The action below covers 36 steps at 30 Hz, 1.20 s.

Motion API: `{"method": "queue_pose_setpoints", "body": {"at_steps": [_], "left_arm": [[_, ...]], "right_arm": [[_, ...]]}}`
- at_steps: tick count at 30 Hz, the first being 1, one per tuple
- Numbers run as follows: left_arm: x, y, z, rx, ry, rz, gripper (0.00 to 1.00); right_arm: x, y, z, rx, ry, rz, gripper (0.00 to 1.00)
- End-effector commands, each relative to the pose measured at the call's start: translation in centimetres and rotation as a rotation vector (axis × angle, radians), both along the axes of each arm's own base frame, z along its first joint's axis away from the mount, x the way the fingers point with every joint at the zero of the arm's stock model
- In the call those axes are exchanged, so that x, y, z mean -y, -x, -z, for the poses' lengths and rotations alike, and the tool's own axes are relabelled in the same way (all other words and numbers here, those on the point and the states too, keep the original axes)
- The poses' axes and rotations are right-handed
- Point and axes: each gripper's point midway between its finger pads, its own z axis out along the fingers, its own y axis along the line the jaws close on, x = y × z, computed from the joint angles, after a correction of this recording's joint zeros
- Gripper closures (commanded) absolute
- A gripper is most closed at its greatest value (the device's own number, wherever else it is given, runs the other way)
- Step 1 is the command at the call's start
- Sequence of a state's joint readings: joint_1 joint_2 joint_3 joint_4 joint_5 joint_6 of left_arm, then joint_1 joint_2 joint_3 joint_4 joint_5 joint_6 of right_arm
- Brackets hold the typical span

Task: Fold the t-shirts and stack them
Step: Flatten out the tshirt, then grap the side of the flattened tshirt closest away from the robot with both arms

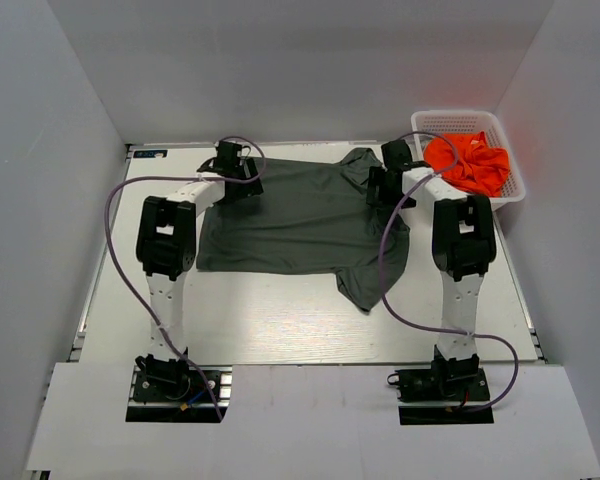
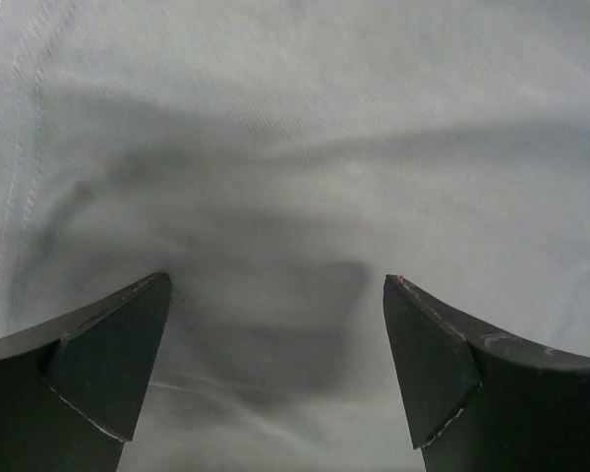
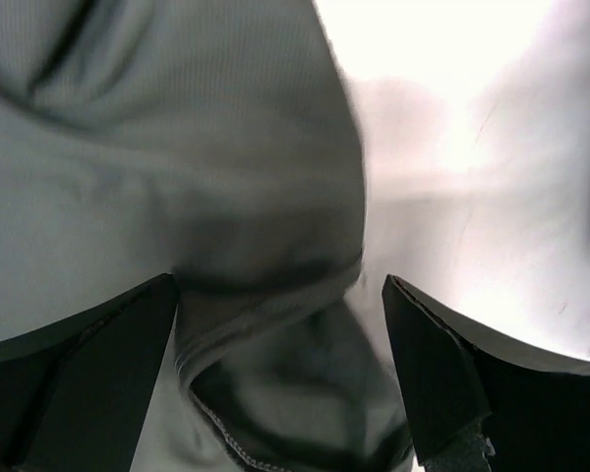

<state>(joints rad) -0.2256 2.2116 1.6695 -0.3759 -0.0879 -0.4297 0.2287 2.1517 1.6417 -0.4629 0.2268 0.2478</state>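
Note:
A dark olive-grey t-shirt (image 1: 300, 220) lies spread across the middle of the white table (image 1: 280, 320), one sleeve pointing to the near right. My left gripper (image 1: 230, 163) is open over the shirt's far left corner; in the left wrist view its jaws (image 2: 275, 324) stand wide apart with flat fabric (image 2: 305, 147) between them. My right gripper (image 1: 388, 172) is open over the shirt's far right part; in the right wrist view (image 3: 275, 324) a folded hem of the shirt (image 3: 226, 197) lies between its jaws. A bright orange t-shirt (image 1: 470, 162) lies crumpled in the basket.
A white plastic lattice basket (image 1: 510, 195) stands at the table's far right corner. White walls enclose the table on three sides. Purple cables loop from both arms over the table.

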Motion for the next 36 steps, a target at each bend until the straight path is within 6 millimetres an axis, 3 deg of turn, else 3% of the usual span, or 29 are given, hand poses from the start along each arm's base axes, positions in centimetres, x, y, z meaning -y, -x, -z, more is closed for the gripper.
{"method": "queue_pose_setpoints", "body": {"at_steps": [1,2,3,4,8,11,13,14,15,19,20,22,23,24,25,26,28,29,30,31,32,33,34,35,36], "left_arm": [[-1.2,-0.4,0.6,-0.025,-0.060,-0.032,0.00],[-1.3,-0.7,0.8,-0.023,-0.068,-0.039,0.00],[-1.6,-0.4,1.0,-0.033,-0.078,-0.044,0.00],[-1.5,-0.6,1.1,-0.039,-0.080,-0.044,0.00],[-2.6,-0.8,0.8,-0.033,-0.108,-0.076,0.00],[-2.8,-1.2,0.3,-0.020,-0.118,-0.074,0.00],[-2.5,-2.1,-0.9,0.011,-0.109,-0.063,0.00],[-2.2,-2.4,-1.3,0.021,-0.099,-0.058,0.00],[-1.8,-3.1,-3.0,0.058,-0.087,-0.041,0.00],[-2.1,-3.1,-7.4,0.096,-0.094,-0.043,0.00],[-2.5,-2.4,-9.2,0.120,-0.100,-0.054,0.00],[-2.8,-0.7,-10.5,0.130,-0.098,-0.092,0.00],[-3.4,1.3,-9.0,0.082,-0.105,-0.109,0.00],[-3.7,2.5,-9.2,0.074,-0.100,-0.131,0.00],[-4.2,4.1,-11.5,0.104,-0.060,-0.196,0.00],[-5.1,7.2,-8.8,0.016,-0.079,-0.238,0.00],[-6.3,11.1,-8.8,-0.039,-0.028,-0.370,0.00],[-7.0,14.2,-6.2,-0.126,-0.039,-0.424,0.00],[-6.9,15.9,-5.3,-0.171,-0.015,-0.456,0.00],[-6.6,17.2,-4.4,-0.202,0.014,-0.472,0.00],[-6.4,19.5,-3.0,-0.250,0.031,-0.470,0.00],[-6.5,20.3,-2.4,-0.258,0.038,-0.486,0.00],[-6.9,21.9,-1.1,-0.290,0.027,-0.497,0.00],[-7.4,22.2,-1.3,-0.271,0.018,-0.536,0.00],[-7.8,22.5,-1.2,-0.266,0.009,-0.554,0.00]], "right_arm": [[1.2,-2.9,-0.6,0.059,0.078,0.024,0.10],[1.7,-3.7,-1.2,0.079,0.107,0.045,0.10],[2.0,-3.7,-0.1,0.058,0.123,0.052,0.10],[2.2,-4.5,-0.5,0.075,0.134,0.061,0.10],[3.3,-5.5,1.2,0.067,0.214,0.108,0.10],[3.6,-6.1,0.7,0.085,0.225,0.112,0.10],[2.5,-6.7,0.0,0.103,0.196,0.055,0.10],[2.2,-6.9,-1.5,0.128,0.183,0.026,0.10],[0.7,-6.9,-1.8,0.133,0.135,-0.051,0.10],[-3.0,-6.4,-8.1,0.242,0.028,-0.182,0.10],[-4.0,-5.9,-10.5,0.282,-0.028,-0.199,0.10],[-5.2,-4.0,-11.6,0.295,-0.100,-0.212,0.10],[-5.5,-2.9,-15.5,0.365,-0.147,-0.201,0.10],[-5.9,-2.3,-16.3,0.385,-0.180,-0.211,0.10],[-6.0,0.0,-12.8,0.305,-0.206,-0.220,0.10],[-6.4,1.3,-16.6,0.386,-0.263,-0.203,0.10],[-6.8,4.9,-12.7,0.300,-0.317,-0.206,0.10],[-6.4,7.0,-12.0,0.279,-0.330,-0.186,0.10],[-6.1,8.0,-13.0,0.303,-0.342,-0.177,0.10],[-5.6,9.9,-12.3,0.290,-0.354,-0.155,0.10],[-5.2,11.6,-10.2,0.240,-0.355,-0.134,0.10],[-5.1,12.4,-11.1,0.262,-0.376,-0.132,0.10],[-4.7,14.5,-9.6,0.228,-0.383,-0.125,0.10],[-5.0,15.4,-9.3,0.211,-0.412,-0.133,0.10],[-5.4,16.3,-10.6,0.236,-0.448,-0.163,0.10]]}}
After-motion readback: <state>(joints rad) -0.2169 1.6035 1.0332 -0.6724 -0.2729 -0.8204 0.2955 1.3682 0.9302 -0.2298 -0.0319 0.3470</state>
